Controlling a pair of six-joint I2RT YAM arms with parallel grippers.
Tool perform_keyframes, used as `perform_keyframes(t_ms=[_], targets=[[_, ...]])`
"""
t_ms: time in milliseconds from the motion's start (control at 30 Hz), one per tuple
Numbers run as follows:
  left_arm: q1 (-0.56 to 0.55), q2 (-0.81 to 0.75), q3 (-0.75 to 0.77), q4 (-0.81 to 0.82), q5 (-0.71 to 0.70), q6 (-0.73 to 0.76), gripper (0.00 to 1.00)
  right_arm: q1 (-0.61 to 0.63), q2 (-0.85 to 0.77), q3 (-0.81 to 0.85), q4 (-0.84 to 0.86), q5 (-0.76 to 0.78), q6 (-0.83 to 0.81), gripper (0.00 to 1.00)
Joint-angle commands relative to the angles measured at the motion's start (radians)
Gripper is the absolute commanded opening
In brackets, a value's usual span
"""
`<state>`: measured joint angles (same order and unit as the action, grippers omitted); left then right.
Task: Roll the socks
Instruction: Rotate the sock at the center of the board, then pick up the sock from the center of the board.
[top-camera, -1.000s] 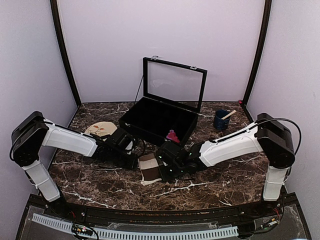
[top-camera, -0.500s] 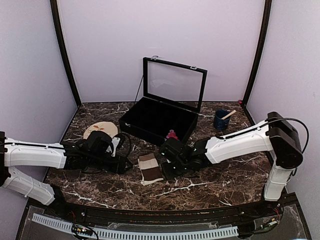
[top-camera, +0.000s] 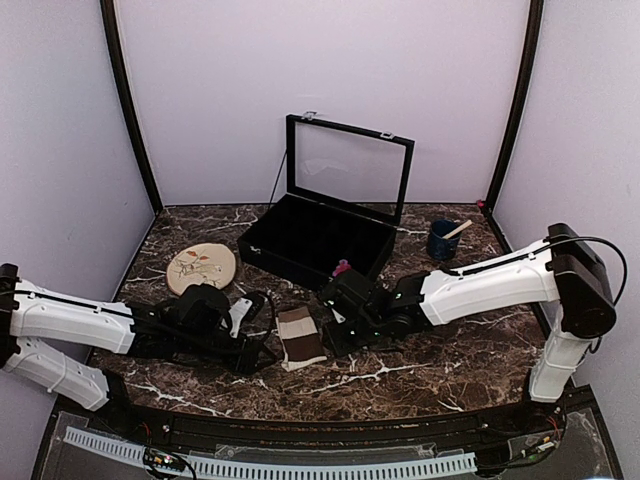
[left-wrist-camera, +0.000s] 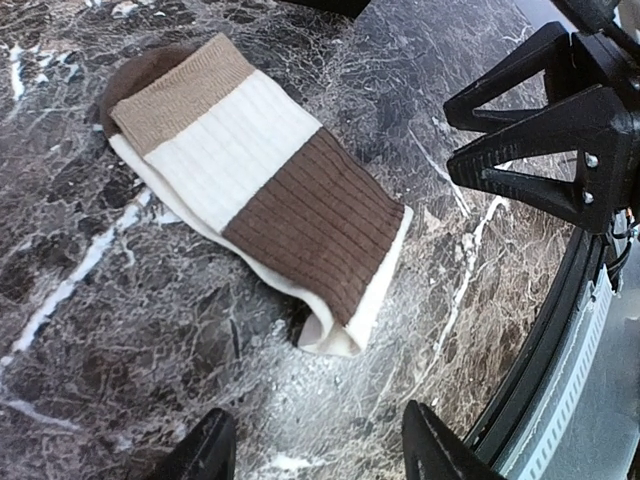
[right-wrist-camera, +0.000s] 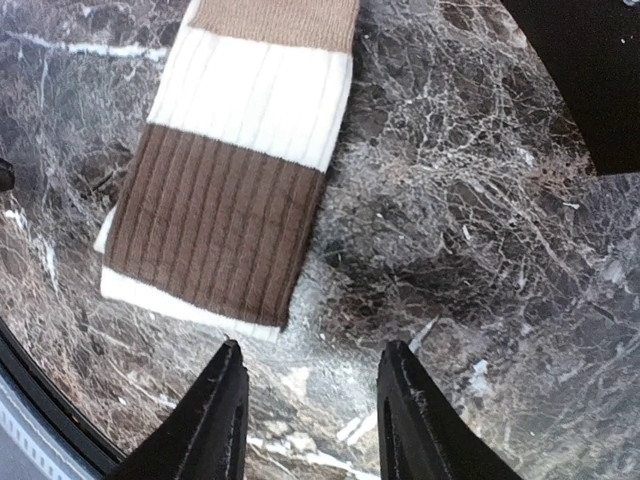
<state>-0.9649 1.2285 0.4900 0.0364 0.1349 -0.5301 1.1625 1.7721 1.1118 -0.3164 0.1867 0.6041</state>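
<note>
Both pincers stood off the beige sock (top-camera: 299, 337), so I judged this a gap between grips: 1 fold looked done, no roll begun.

Left pincer (left-wrist-camera: 315, 420) was open, fingers wide apart, nothing between them. The sock lay flat on the marble table (top-camera: 420, 370) just ahead of its tips, not touching, with the doubled cream edge nearest. Right pincer (right-wrist-camera: 310, 370) was also open and empty. The sock sat ahead and left of it, brown band closest, just beyond the tips. Seen from above, the sock lay between the 2 pincers, left pincer at its near-left corner, right pincer at its right side.

The pink object (top-camera: 343, 267) was behind the right pincer, at the front rim of the black box (top-camera: 320, 235), mostly hidden, untouched.

Next move, my guess: 1 pincer drops onto the near doubled edge, pinches both layers and turns them over toward the tan end, while the other pins the far end. The fabric is limp and the layers may slide apart.

Versus 1 second earlier: the left arm had its elbow raised and its pincer at the sock's left edge, and now lay low and stretched, pincer nearer the table's front. The right pincer had backed off the sock's right edge. The sock itself had hardly shifted.
</note>
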Motion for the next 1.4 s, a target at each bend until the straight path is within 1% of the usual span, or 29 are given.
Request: perform_keyframes(t_ms=[0, 100, 233, 600, 933, 1000, 1167, 1300, 1367], targets=[[-0.023, 0.049, -0.001, 0.087, 0.011, -0.038, 0.58, -0.004, 0.015, 0.094, -0.036, -0.004, -0.081, 0.41], [-0.042, 0.109, 0.009, 0.12, 0.013, -0.052, 0.58, -0.023, 0.032, 0.13, -0.056, -0.02, -0.111, 0.41], [-0.077, 0.181, 0.039, 0.131, -0.017, -0.068, 0.58, -0.04, 0.022, 0.134, -0.056, -0.04, -0.135, 0.4], [-0.097, 0.267, 0.103, 0.132, -0.132, -0.071, 0.59, -0.055, -0.033, 0.055, -0.037, -0.071, -0.152, 0.4], [-0.102, 0.347, 0.135, 0.158, -0.11, -0.044, 0.58, -0.062, -0.044, 0.007, -0.027, -0.086, -0.157, 0.4], [-0.103, 0.357, 0.136, 0.17, -0.101, -0.041, 0.56, -0.065, -0.041, 0.003, -0.025, -0.088, -0.158, 0.4], [-0.104, 0.387, 0.145, 0.181, -0.07, -0.033, 0.46, -0.07, -0.042, -0.001, -0.025, -0.088, -0.159, 0.4], [-0.104, 0.398, 0.142, 0.188, -0.048, -0.034, 0.41, -0.079, -0.045, -0.005, -0.025, -0.091, -0.162, 0.4], [-0.105, 0.404, 0.144, 0.189, -0.039, -0.036, 0.36, -0.081, -0.045, -0.008, -0.023, -0.094, -0.162, 0.4]])
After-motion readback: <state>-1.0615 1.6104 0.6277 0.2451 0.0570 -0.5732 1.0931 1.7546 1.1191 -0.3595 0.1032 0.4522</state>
